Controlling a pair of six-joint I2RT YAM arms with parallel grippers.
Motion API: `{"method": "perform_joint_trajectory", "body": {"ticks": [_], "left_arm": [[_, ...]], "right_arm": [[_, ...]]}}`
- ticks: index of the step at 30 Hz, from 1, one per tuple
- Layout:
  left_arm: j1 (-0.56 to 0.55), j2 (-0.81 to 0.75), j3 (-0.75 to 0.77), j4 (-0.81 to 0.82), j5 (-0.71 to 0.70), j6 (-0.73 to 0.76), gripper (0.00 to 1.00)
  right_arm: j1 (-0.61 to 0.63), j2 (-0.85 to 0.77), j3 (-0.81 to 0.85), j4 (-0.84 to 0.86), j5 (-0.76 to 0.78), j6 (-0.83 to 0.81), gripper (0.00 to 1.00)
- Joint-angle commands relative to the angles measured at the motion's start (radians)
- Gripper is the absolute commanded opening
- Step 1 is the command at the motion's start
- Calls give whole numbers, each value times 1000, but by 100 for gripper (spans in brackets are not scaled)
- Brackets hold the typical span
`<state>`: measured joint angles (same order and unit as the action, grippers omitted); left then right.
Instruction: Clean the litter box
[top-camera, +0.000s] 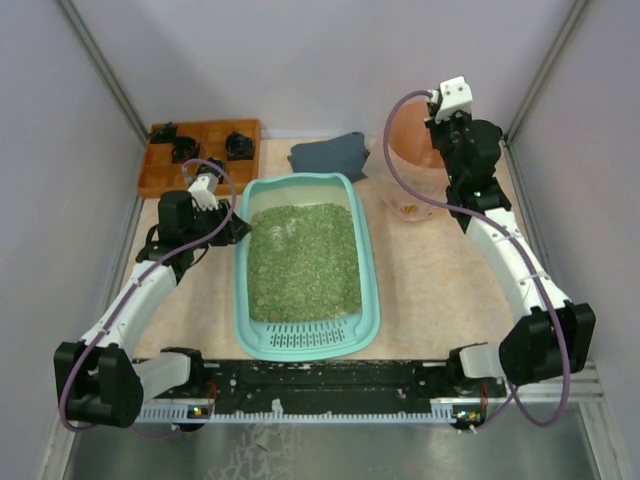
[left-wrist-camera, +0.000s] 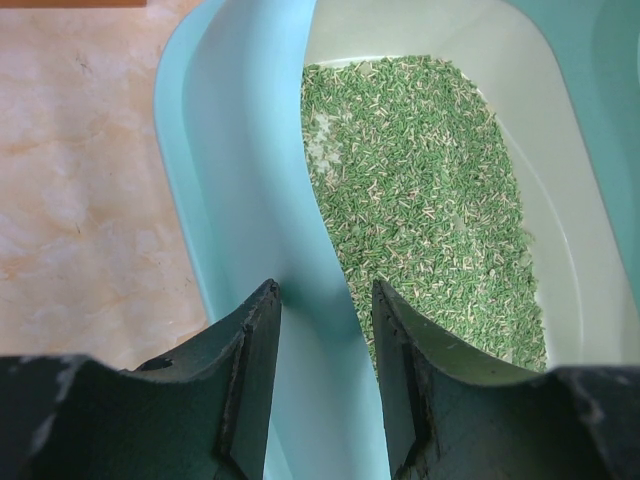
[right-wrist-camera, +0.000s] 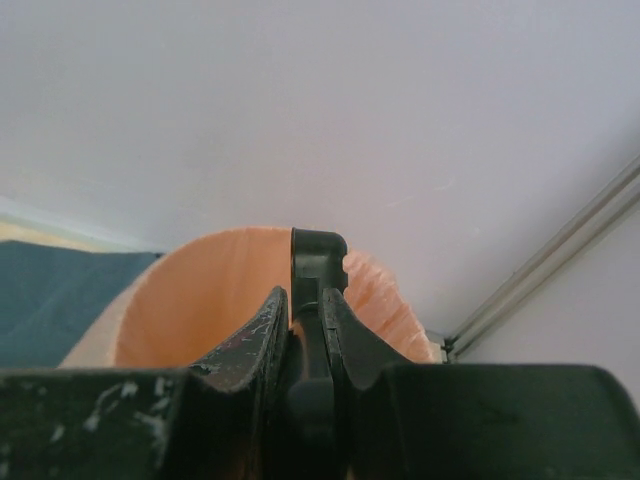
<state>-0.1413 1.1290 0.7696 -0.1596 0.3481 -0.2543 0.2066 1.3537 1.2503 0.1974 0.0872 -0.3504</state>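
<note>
The light teal litter box (top-camera: 240, 300) lies mid-table, filled with green granular litter (top-camera: 303, 262), its slotted grille at the near end. My left gripper (top-camera: 240, 228) is part open around the box's left wall. In the left wrist view that wall (left-wrist-camera: 240, 150) runs between the two fingers of the gripper (left-wrist-camera: 326, 290), one outside the box and one over the litter (left-wrist-camera: 420, 190). My right gripper (top-camera: 438, 140) hangs above the round bin lined with a pink bag (top-camera: 410, 150). The right gripper (right-wrist-camera: 305, 292) is shut on a thin black plastic piece (right-wrist-camera: 318, 250) that sticks up past the fingertips.
A brown wooden tray (top-camera: 200, 150) with black pieces sits at the back left. A dark blue cloth (top-camera: 330, 155) lies behind the litter box, left of the bin (right-wrist-camera: 200, 290). Grey walls close in the table on three sides.
</note>
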Motion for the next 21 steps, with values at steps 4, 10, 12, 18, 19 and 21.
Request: {"method": "perform_joint_trajectory", "body": {"ticks": [4,10,12,18,19,21], "left_arm": [[-3,19,19,-1,27,2,47],[-3,28,20,0,39,-2,47],[-3,27,22,0,40,-1,47],[-3,22,18,-1,39,-3,47],[-3,22,18,-2,39,-3,47],[-3,22,20,-1,38,-4,47]], "right_arm": [[37,-207,-24,173,-89,241,0],[80,-249,-48,132,-270,598,0],[133,-248,-74,134,-289,635,0],[302,-214,-150,134,-250,625,0],[322,-203,-157,133,-248,623,0],[361,-181,-170,130,-251,605,0]]}}
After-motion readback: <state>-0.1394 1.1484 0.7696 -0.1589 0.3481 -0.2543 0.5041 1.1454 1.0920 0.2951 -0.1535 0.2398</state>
